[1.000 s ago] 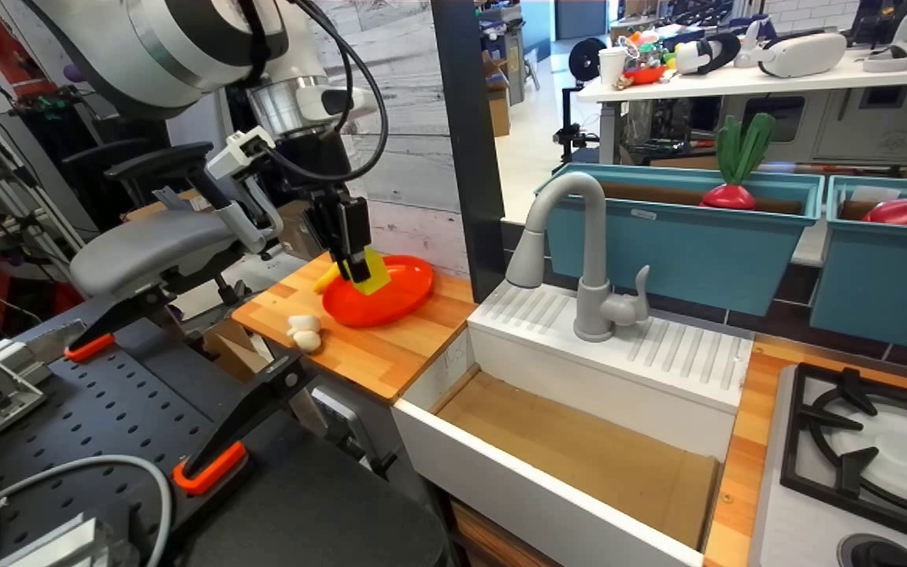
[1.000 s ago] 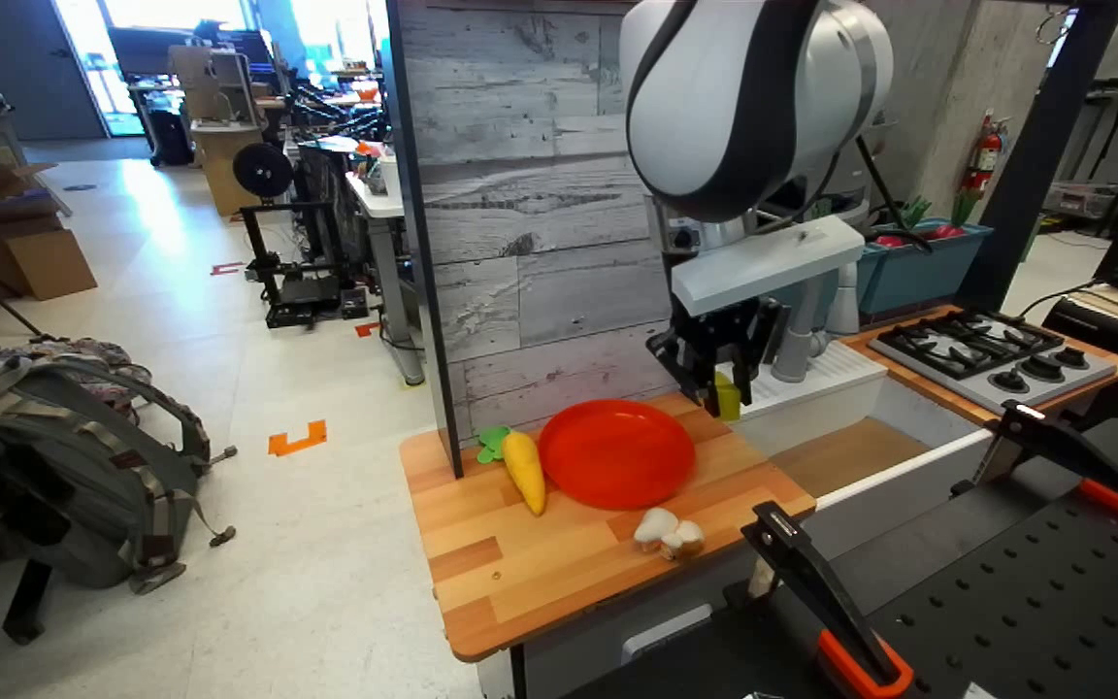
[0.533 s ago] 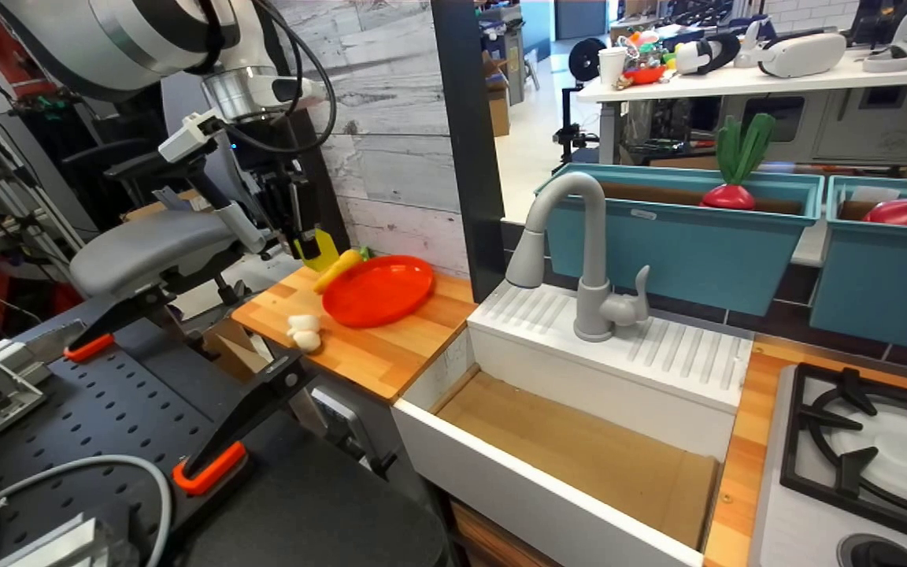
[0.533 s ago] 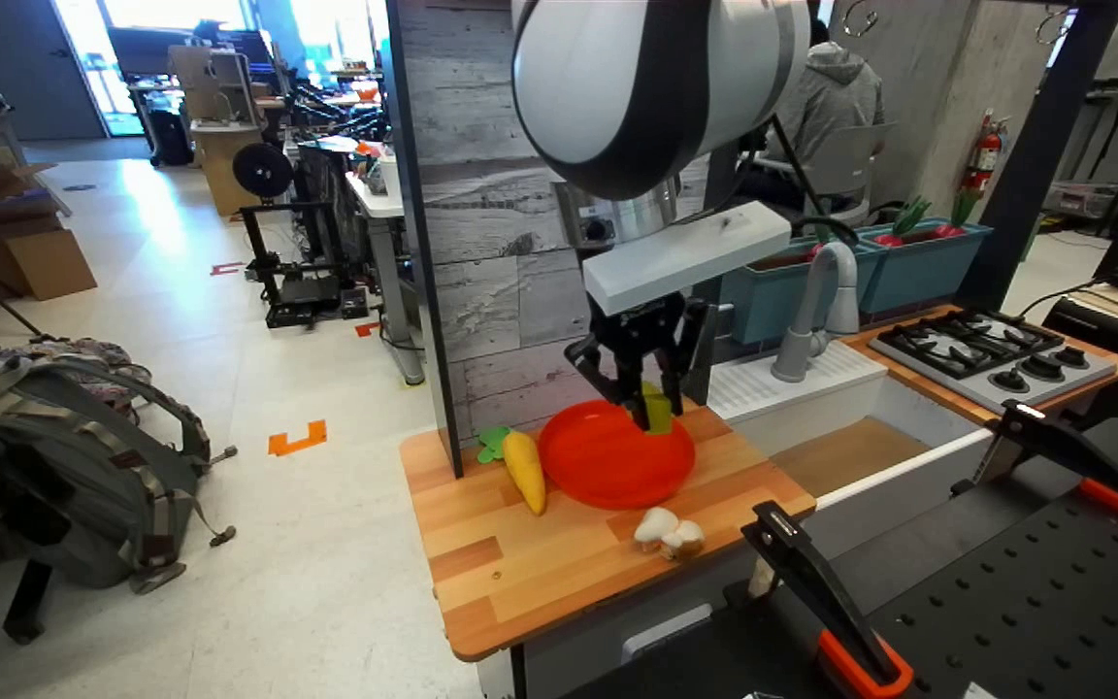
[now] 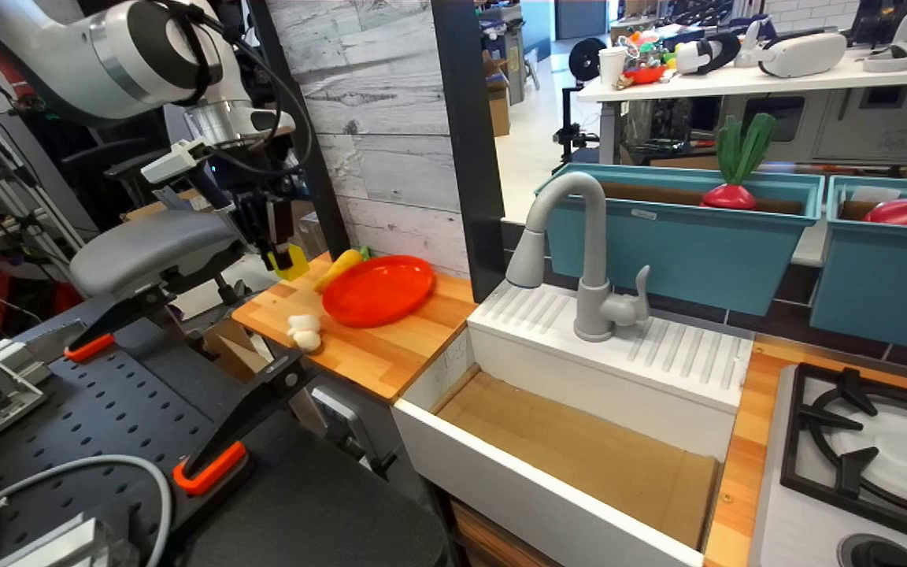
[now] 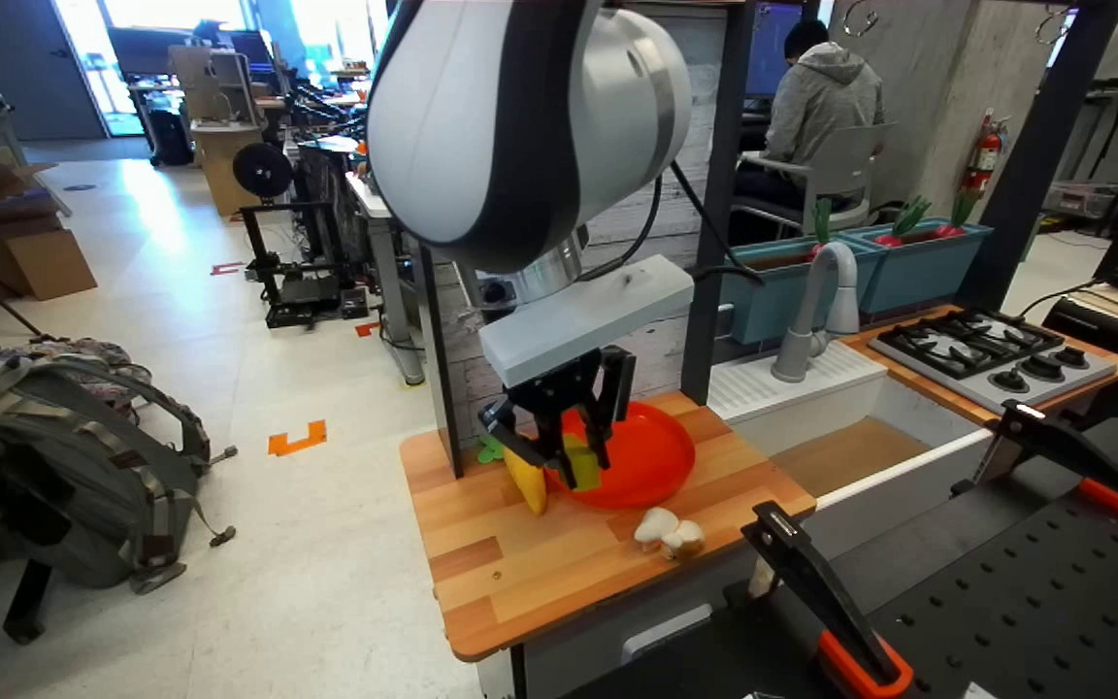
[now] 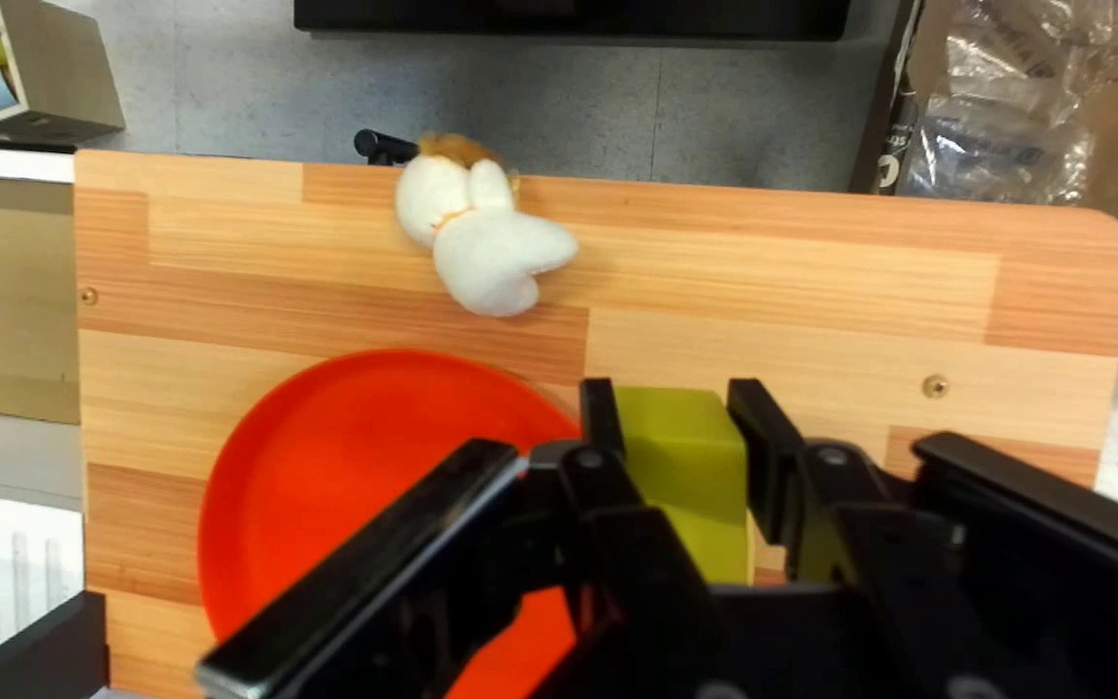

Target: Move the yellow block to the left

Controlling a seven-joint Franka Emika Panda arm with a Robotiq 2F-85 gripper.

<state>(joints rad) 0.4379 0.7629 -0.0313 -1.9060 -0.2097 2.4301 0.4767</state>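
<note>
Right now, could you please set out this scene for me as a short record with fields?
gripper: shut on the block
block: yellow, held above the counter
dish: red, round, on the counter
carrot: yellow with a green top, beside the dish; contact unclear
white lump: on the counter, near one edge
sink: next to the counter, brown sheet inside
faucet: gray, at the back of the sink
task stage: block gripped, not yet set down
</note>
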